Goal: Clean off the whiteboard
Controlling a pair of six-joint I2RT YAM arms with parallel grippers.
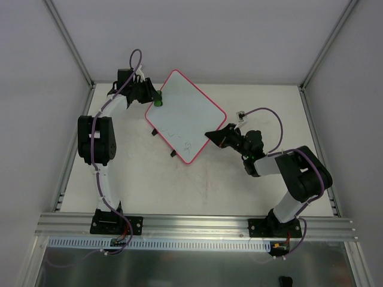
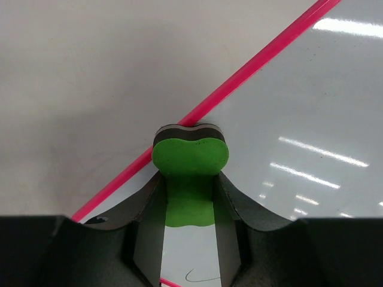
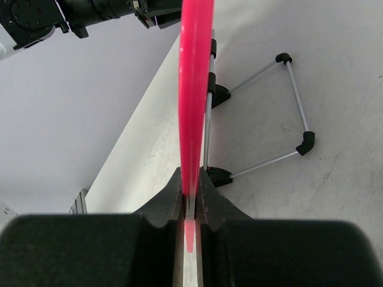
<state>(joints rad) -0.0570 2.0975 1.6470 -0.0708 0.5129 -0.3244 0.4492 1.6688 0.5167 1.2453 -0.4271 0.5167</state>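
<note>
Whiteboard (image 1: pixel 185 113) propped on scuffed pale table (image 1: pixel 197 185); grey walls (image 1: pixel 197 36).

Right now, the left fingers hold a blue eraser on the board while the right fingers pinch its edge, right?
The eraser is green, not blue; the left wrist view shows it. Left fingers grip it, right fingers pinch the whiteboard edge.

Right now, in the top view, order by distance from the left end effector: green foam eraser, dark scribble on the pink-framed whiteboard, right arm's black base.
1. Green foam eraser: held in the left end effector, at the whiteboard's left corner.
2. Dark scribble: by the board's near corner.
3. Right arm's black base: bottom right.
</note>
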